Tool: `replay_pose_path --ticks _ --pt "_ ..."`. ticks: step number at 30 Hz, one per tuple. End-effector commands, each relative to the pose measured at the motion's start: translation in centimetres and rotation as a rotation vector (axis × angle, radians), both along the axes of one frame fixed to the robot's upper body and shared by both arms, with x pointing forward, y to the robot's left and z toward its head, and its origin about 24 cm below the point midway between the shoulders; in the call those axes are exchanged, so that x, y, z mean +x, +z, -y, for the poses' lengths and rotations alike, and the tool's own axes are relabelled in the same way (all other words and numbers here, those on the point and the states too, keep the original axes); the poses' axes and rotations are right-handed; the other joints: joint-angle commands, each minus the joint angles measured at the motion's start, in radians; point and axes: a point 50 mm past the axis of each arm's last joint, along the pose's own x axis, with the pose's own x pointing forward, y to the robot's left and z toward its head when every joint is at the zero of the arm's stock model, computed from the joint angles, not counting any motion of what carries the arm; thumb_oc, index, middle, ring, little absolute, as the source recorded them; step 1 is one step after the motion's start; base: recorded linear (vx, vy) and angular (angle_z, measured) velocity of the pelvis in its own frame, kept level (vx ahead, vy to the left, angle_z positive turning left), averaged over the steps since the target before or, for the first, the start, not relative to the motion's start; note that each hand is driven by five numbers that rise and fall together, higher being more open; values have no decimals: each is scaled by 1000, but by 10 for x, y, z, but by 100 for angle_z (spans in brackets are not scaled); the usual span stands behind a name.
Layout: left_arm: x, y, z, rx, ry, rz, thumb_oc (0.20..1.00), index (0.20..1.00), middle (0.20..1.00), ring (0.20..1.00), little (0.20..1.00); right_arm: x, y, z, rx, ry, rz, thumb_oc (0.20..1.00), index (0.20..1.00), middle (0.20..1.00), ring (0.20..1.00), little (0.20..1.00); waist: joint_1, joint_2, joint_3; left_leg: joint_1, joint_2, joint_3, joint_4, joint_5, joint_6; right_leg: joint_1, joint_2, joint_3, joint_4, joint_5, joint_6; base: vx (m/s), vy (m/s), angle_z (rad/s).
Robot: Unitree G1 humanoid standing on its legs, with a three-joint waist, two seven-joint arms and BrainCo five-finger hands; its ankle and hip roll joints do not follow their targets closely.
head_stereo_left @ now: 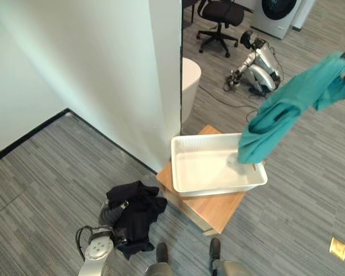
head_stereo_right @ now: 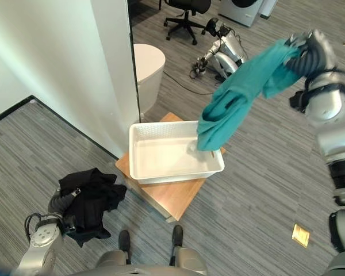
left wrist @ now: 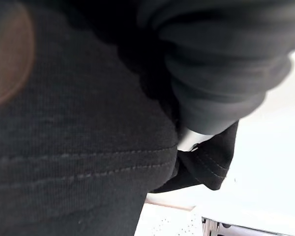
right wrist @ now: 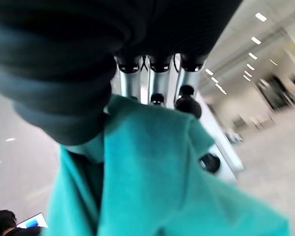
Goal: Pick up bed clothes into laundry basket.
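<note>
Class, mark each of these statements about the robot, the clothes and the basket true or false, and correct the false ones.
1. The right hand holds a teal garment up in the air. True.
2. The white basket is full of clothes. False: only the teal garment's lower end hangs at its right side.
3. The left hand has a black garment. True.
4. The basket stands on the carpet. False: it stands on a wooden platform.
5. An office chair stands in the background. True.
</note>
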Motion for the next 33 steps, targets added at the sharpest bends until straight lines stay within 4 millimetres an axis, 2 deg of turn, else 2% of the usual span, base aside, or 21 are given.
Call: replay_pose_path --ticks 1,2,3,5,10,11,14,19,23,30,33 --pt "29 37 1 76 -79 162 200 200 200 200 200 10 22 -29 -24 70 104 200 200 200 200 200 38 -39 -9 57 54 53 5 -59 -43 59 -40 2 15 -143 10 40 -8 -5" --pt "29 36 1 79 -82 155 200 200 200 200 200 15 18 -37 -23 88 87 200 200 200 200 200 39 -38 -10 61 54 53 5 -60 -42 63 -40 4 15 -144 8 37 -10 -7" --pt "31 36 5 82 -100 153 200 200 200 200 200 27 12 -56 -23 130 58 200 200 200 200 200 48 -37 -12 67 53 52 5 -60 -42 68 -41 5 15 -144 6 36 -10 -9" --pt "31 34 6 78 -106 146 200 200 200 200 200 33 10 -65 -18 148 45 200 200 200 200 200 52 -37 -11 70 53 51 5 -60 -42 71 -41 6 15 -144 5 24 -10 -7" --pt "37 32 9 69 -115 141 200 200 200 200 200 57 10 -110 27 221 16 200 200 200 200 200 81 -35 -3 62 50 40 5 -56 -42 72 -40 -4 15 -144 1 7 -5 2" --pt "37 32 9 70 -114 141 200 200 200 200 200 58 11 -111 28 222 17 200 200 200 200 200 80 -35 -3 62 50 40 5 -56 -42 72 -40 -4 15 -144 1 -3 -6 13" --pt "37 30 8 68 -103 130 200 200 200 200 200 63 9 -129 107 264 17 200 200 200 200 200 91 -35 2 57 50 32 5 -55 -41 72 -42 -8 15 -143 0 -10 0 9" --pt "37 24 5 70 -60 98 200 200 200 200 200 61 -18 -161 277 350 -24 200 200 200 200 200 103 -29 8 56 48 25 5 -58 -38 77 -43 -16 15 -144 -5 -12 1 5" --pt "33 12 8 51 -21 51 200 200 200 200 200 46 -44 -196 370 477 -74 200 200 200 200 200 105 -26 4 70 47 23 5 -63 -36 89 -44 -16 16 -145 -9 -6 6 2" --pt "34 10 13 46 -20 41 200 200 200 200 200 41 -64 -197 402 470 -120 200 200 200 200 200 101 -25 -6 87 44 22 5 -69 -36 110 -49 -23 16 -150 -9 3 13 6" --pt "32 8 13 49 -19 31 200 200 200 200 200 40 -78 -181 375 403 -145 200 200 200 200 200 94 -23 -8 91 43 22 5 -71 -35 113 -51 -22 17 -149 -7 0 0 0"
